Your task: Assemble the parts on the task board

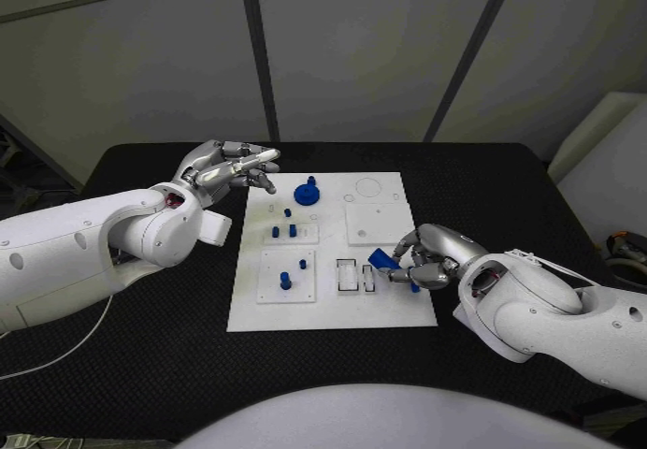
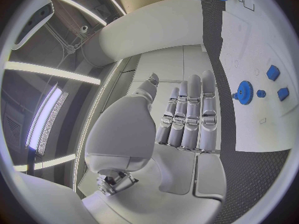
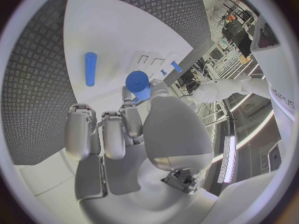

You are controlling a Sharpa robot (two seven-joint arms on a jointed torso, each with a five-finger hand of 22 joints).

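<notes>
While the black table [image 1: 162, 374] carries the white rectangular task board [image 1: 330, 313] at its middle, the left hand [image 1: 226, 170] is held above the board's far left corner, fingers straight and together, holding nothing. The right hand [image 1: 429, 260] is held over the board's right edge, where a blue cylindrical part [image 3: 138, 82] is pinched. A blue toothed gear [image 1: 308, 195] stands near the far edge, with small blue pegs [image 1: 284, 280] on the left side.

The table [image 1: 162, 374] is black with a tiny bumpy pattern. The board [image 1: 330, 313] is white. The gear [image 1: 308, 195] and pegs [image 1: 284, 279] are blue. The arms [image 1: 67, 253] are white, and each hand [image 1: 229, 168] is shiny silver.
</notes>
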